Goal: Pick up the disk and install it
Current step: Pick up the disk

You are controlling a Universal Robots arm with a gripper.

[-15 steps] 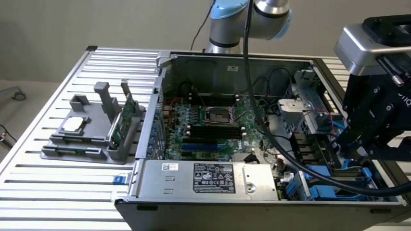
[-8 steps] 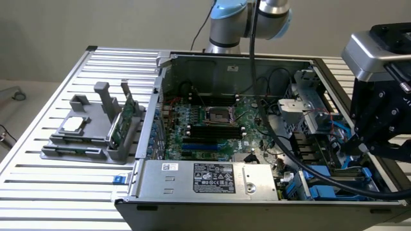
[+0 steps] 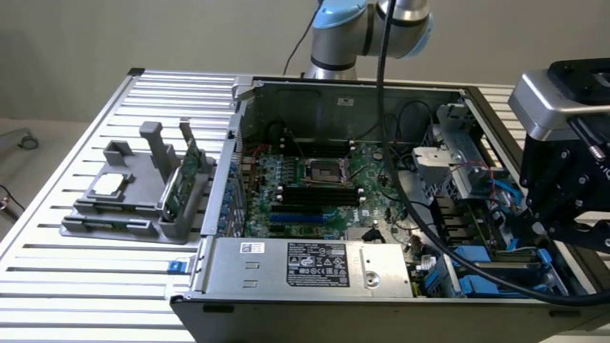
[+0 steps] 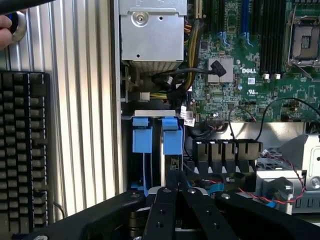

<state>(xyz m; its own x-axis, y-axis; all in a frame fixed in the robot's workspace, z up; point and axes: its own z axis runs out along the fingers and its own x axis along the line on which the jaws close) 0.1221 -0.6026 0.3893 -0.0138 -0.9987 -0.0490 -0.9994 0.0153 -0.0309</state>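
The disk (image 4: 172,142) stands edge-on in the drive bay at the front corner of the open computer case (image 3: 343,93); its blue carrier frame faces the wrist camera. A second blue-framed carrier (image 4: 140,140) sits in the slot beside it. My black gripper (image 4: 173,175) is down on the near end of the disk, fingers drawn together on its edge. In the exterior view, the gripper (image 3: 532,232) hangs low over the bay at that view's right, above the blue carriers (image 3: 481,259). The disk's metal face and label are hidden in the slot.
The case holds a motherboard (image 3: 315,186), a silver power supply (image 3: 315,264) and thick black cables (image 3: 419,229) near the bay. A grey fixture (image 3: 133,214) with a small silver chip (image 3: 110,184) and a green card (image 3: 181,179) stands on the slatted table. A keyboard (image 4: 22,150) and a person's hand (image 4: 5,30) lie beyond the case.
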